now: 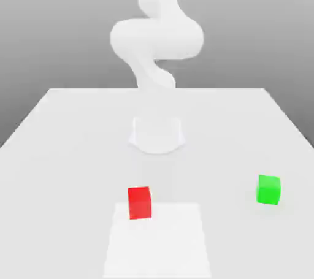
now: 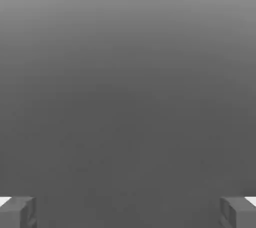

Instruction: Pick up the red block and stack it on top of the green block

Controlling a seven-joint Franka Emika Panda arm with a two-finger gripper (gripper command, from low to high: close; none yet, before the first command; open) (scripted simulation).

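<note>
"Red block (image 1: pixel 140 203) first: where do you see it?"

"On the counter (image 1: pixel 61 179), a little to the exterior view's left of the middle. It sits at the edge of a paler patch (image 1: pixel 157 247) nearest the arm's base (image 1: pixel 157 137), overlapping that edge in the picture."

"And the green block (image 1: pixel 268 190)?"

"On the counter as well, over toward the exterior view's right. It's well apart from the red one, and slightly farther back, nearer the level of the base."

"So they're not stacked."

"Right, two separate blocks, each resting upright on its own spot."

"What about the arm (image 1: pixel 158 38)?"

"White, rising from its base beyond both blocks, around the middle of the exterior view. Its upper part runs up to the top of the picture."

"Can you tell how the hand (image 2: pixel 128 213) stands?"

"Yes, the hand view settles that. Its two fingers are wide apart, with plain grey background (image 2: pixel 128 96) between them."

"Then both blocks are away from its grasp?"

"Yes, both rest on the counter, out in front of the base."
</note>
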